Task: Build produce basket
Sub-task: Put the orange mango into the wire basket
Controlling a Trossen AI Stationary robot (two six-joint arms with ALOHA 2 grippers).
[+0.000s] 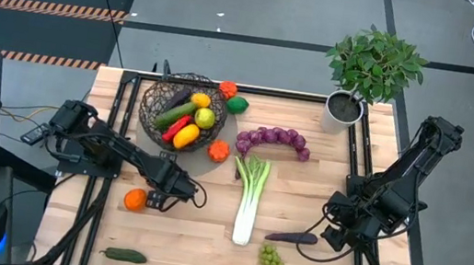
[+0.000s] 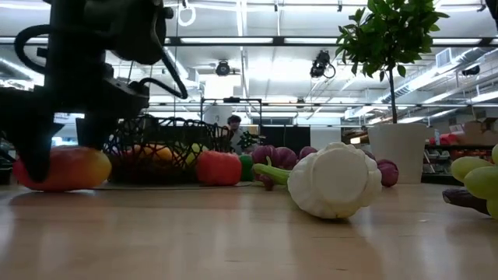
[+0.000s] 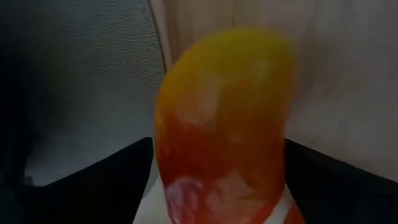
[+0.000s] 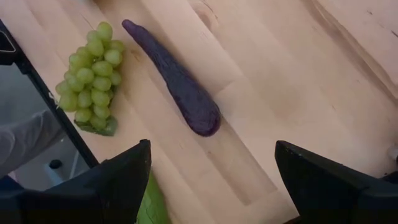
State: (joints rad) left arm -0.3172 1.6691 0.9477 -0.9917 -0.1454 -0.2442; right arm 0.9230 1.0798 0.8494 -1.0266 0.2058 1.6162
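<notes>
Partly filled – round dark wire-mesh basket [image 1: 182, 109] near the table's far edge, already holding a yellow lemon, a green cucumber, red and yellow peppers and a pale green fruit. Left gripper [image 1: 156, 197] down at the wood, nearer than the basket, straddling a rounded orange-yellow fruit [image 3: 227, 124] seated between its fingers – whether squeezed tight or merely bracketed, impossible to tell. Still outside the basket: long white-green leek [image 1: 249, 199], purple onions [image 1: 273, 140], green grapes [image 4: 90, 78], dark purple aubergine [image 4: 180, 84]; right gripper [image 1: 340, 231] waiting spread wide and empty above that aubergine.
</notes>
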